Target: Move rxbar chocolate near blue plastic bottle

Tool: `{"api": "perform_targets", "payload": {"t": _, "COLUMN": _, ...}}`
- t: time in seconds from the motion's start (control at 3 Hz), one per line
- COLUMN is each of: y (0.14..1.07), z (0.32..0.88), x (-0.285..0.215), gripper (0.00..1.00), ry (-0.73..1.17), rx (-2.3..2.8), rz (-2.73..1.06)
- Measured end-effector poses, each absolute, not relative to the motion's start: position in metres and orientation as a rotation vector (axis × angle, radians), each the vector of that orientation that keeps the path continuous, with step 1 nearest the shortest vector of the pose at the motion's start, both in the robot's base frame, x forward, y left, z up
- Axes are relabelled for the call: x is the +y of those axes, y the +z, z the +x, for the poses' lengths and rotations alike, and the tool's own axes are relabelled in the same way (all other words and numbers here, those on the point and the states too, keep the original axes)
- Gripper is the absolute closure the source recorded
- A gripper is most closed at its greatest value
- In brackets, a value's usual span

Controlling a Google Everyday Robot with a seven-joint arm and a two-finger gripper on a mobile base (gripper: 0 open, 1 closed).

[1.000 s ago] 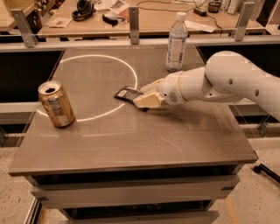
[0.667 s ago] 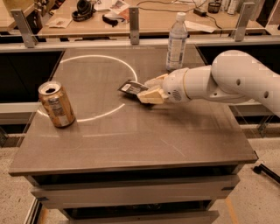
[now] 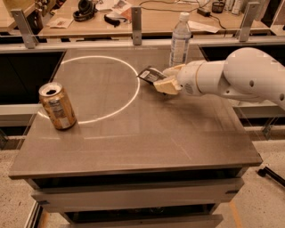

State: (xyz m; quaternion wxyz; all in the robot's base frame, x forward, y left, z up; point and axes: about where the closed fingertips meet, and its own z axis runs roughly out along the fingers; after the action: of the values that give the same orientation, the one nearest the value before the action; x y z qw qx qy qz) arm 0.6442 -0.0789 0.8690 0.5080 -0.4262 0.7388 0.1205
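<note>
The rxbar chocolate (image 3: 149,74) is a flat dark wrapper with a pale label patch, held tilted just above the table, right of its middle and toward the back. My gripper (image 3: 166,80) is shut on its right end, with the white arm reaching in from the right. The blue plastic bottle (image 3: 180,41) stands upright with a white cap at the back of the table, a short way behind and to the right of the bar. The gripper's tan fingers (image 3: 167,84) cover part of the bar.
A gold drink can (image 3: 57,106) stands open near the table's left edge. A bright ring of light (image 3: 132,94) lies on the tabletop. Metal posts (image 3: 136,20) line the back edge, with a cluttered desk (image 3: 102,11) behind.
My gripper has carried the bar toward the back of the table, closer to the bottle. The can and bottle have not moved.
</note>
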Motion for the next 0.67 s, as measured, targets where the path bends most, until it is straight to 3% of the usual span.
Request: {"api": "perform_targets", "payload": {"t": 0.67, "y": 0.871, "z": 0.686, "x": -0.128, "gripper": 1.00, "ry": 0.101, "rx": 1.818, "rz": -0.929}}
